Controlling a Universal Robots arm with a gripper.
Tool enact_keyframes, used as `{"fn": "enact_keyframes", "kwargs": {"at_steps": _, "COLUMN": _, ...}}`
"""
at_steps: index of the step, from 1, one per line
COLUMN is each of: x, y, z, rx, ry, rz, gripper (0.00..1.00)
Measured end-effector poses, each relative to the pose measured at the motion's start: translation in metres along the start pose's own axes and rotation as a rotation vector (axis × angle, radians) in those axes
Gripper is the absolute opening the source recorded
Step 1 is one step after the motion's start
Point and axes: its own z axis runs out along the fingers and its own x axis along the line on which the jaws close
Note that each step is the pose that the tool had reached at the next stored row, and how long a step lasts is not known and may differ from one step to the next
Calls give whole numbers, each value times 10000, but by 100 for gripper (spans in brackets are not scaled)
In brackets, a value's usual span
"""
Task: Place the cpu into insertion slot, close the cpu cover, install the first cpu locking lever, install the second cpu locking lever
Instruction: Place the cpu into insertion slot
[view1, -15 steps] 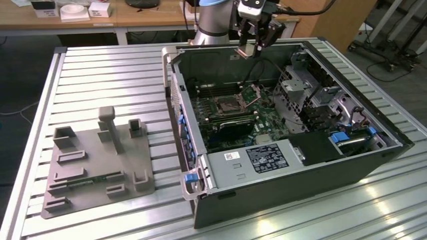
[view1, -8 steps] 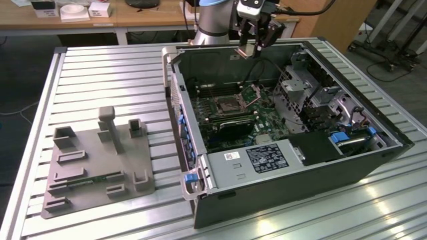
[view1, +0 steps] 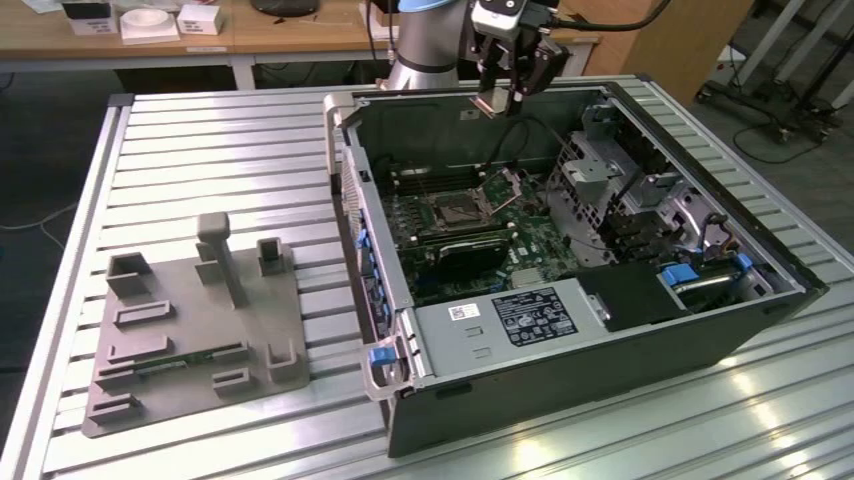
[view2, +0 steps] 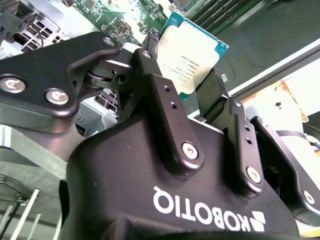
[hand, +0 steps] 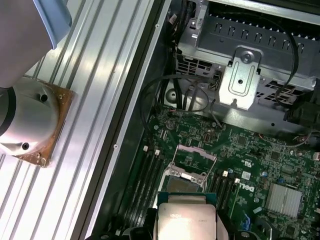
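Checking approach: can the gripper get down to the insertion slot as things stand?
Likely yes. The gripper holds the cpu above the open case; the cpu cover is flipped up, and nothing lies across the insertion slot.

Arm and pincer: held high, gripping.
Arm (view1: 424, 45) stands upright at the back of the exterior view. Pincer (view1: 498, 98) points downward, its two black fingers (view2: 165, 105) clamped on opposite edges of the cpu (view2: 192, 52).
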Motion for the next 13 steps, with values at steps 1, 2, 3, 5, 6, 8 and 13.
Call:
{"fn": "enact_keyframes", "kwargs": {"at_steps": 1, "x": 0, "y": 0, "z": 0, "rx": -1, "ry": -3, "rz": 34, "gripper": 54}}
{"fn": "enact_keyframes", "kwargs": {"at_steps": 2, "x": 0, "y": 0, "z": 0, "rx": -1, "ry": -7, "rz": 68, "gripper": 54}}
{"fn": "enact_keyframes", "kwargs": {"at_steps": 3, "x": 0, "y": 0, "z": 0, "rx": -2, "ry": -9, "rz": 101, "gripper": 54}}
{"fn": "enact_keyframes", "kwargs": {"at_steps": 5, "x": 0, "y": 0, "z": 0, "rx": -3, "ry": -15, "rz": 167, "gripper": 54}}
{"fn": "enact_keyframes", "kwargs": {"at_steps": 6, "x": 0, "y": 0, "z": 0, "rx": -4, "ry": -18, "rz": 196, "gripper": 54}}
{"fn": "enact_keyframes", "kwargs": {"at_steps": 8, "x": 0, "y": 0, "z": 0, "rx": -5, "ry": -22, "rz": 238, "gripper": 54}}
{"fn": "enact_keyframes", "kwargs": {"at_steps": 13, "x": 0, "y": 0, "z": 0, "rx": -6, "ry": -28, "rz": 308, "gripper": 54}}
